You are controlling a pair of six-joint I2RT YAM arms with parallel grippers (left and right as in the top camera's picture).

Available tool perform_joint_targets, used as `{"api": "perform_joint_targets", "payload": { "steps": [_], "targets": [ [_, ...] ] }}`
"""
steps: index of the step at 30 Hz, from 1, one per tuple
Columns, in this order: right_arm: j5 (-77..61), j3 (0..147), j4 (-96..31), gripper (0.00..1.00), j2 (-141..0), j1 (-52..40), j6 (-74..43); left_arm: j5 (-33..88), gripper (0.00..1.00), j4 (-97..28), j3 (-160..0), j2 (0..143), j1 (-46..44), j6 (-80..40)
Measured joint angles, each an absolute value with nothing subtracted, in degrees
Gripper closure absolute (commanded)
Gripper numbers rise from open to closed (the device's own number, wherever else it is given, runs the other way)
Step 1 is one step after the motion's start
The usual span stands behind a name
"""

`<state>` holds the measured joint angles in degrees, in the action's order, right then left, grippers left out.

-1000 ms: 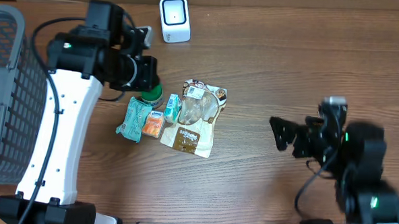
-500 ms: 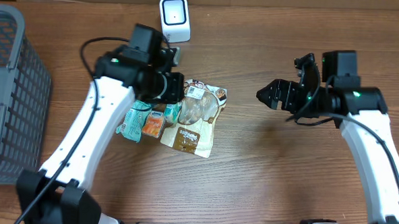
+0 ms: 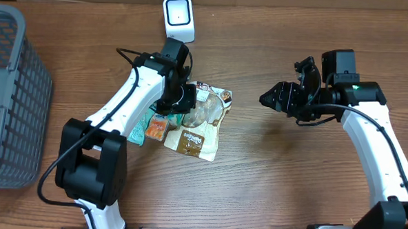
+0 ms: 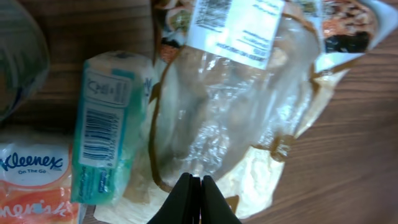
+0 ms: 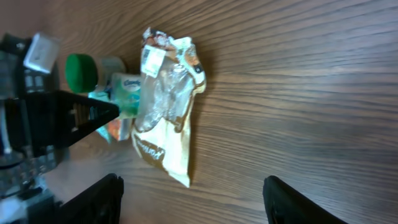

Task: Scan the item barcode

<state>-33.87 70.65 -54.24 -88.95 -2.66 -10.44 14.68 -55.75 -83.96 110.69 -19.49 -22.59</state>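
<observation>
Left pincer [image 4: 193, 198] I see pinched tight over the snack pouch [image 4: 231, 118]; right pincer [image 5: 191, 185] hangs wide, well right of it.

Left claw [image 4: 193, 198] now above the snack pouch [image 3: 204, 132]; right claw [image 3: 269, 98] down and inward, jaws narrower.

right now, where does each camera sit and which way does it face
overhead: fixed above the table, looking straight down on the barcode scanner, grey basket, snack pouch, left arm and right arm.
left wrist: on the left arm, looking down close at the pouch and teal tissue pack; left gripper, shut, bottom centre.
right wrist: on the right arm, looking down across the table at the pouch; right gripper, open, fingers in the bottom corners.
shared: snack pouch, in all three.
</observation>
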Motion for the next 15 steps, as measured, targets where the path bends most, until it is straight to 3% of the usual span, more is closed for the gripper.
{"api": "perform_joint_targets", "payload": {
  "steps": [15],
  "targets": [
    [-42.19, 68.53, -49.47, 0.35, -95.85, -2.66, -10.57, 15.16, 0.96, -51.55, -83.92, 116.38, -19.49, -25.17]
  ]
}}
